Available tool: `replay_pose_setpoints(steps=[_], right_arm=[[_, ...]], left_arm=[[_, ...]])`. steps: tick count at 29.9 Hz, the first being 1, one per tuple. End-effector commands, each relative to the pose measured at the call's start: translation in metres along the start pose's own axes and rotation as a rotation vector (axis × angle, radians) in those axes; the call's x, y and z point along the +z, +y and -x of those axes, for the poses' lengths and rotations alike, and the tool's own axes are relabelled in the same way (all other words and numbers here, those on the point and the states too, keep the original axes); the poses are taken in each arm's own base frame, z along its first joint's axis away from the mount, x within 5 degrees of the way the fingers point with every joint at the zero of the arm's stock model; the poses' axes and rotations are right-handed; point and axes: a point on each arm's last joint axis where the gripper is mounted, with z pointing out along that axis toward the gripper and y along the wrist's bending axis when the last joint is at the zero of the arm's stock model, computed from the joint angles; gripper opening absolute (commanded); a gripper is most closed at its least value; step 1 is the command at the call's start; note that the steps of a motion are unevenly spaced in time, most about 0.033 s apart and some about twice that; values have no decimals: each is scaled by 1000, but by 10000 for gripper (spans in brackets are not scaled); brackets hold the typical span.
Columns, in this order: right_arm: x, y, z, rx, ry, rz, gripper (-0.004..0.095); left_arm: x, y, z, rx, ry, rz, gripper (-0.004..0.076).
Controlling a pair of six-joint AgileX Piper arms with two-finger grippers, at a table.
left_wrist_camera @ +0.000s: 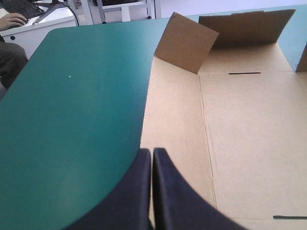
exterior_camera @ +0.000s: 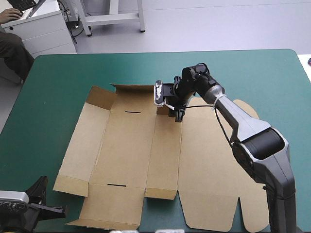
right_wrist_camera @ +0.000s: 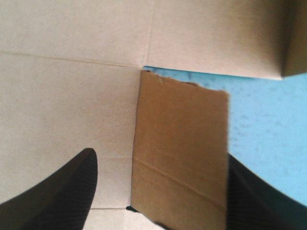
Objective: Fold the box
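The brown box [exterior_camera: 131, 155] lies as a cut sheet on the teal-green cover, mostly flat. At its far edge a corner flap [left_wrist_camera: 184, 43] and the far wall [left_wrist_camera: 244, 26] tilt upward. My right gripper [exterior_camera: 178, 115] hangs over the far middle of the sheet. In the right wrist view it [right_wrist_camera: 160, 155] stands open, and a small raised flap [right_wrist_camera: 180, 153] rises between its fingers, touching neither that I can see. My left gripper [exterior_camera: 57, 209] hangs well above the table's near left corner; its fingers [left_wrist_camera: 152, 151] are shut and empty, pointing along the sheet's left edge.
Bare teal-green cover [exterior_camera: 53, 82] stretches left of and beyond the box. Two thin black slots [exterior_camera: 132, 112] mark the box's wide panel. A small white object [exterior_camera: 308, 60] lies past the table's right edge.
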Motion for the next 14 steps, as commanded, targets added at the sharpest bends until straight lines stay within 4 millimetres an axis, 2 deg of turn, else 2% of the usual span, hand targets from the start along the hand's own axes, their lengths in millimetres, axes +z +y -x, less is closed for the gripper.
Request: replay_pose_setpoints(steps=[1,4,6,10,13,14], right_arm=[[-66,-11,15,173,-56,-145,641],[-81,-20,11,345,-28,-234,585],[-89,-26,5,459,-29,-268,503],[-100,-33,-10,671,-79,-250,262],[-107,-37,-26,795,-117,-191,4],[-110,-38,-32,853,-127,-176,-8]], left_arm=[[-7,0,12,-9,-109,1,-6],[-7,0,12,-9,-109,1,23],[-7,0,12,-9,-109,1,83],[-7,0,12,-6,-109,4,301],[-7,0,12,-5,-109,5,495],[-7,0,12,-5,-109,5,545]])
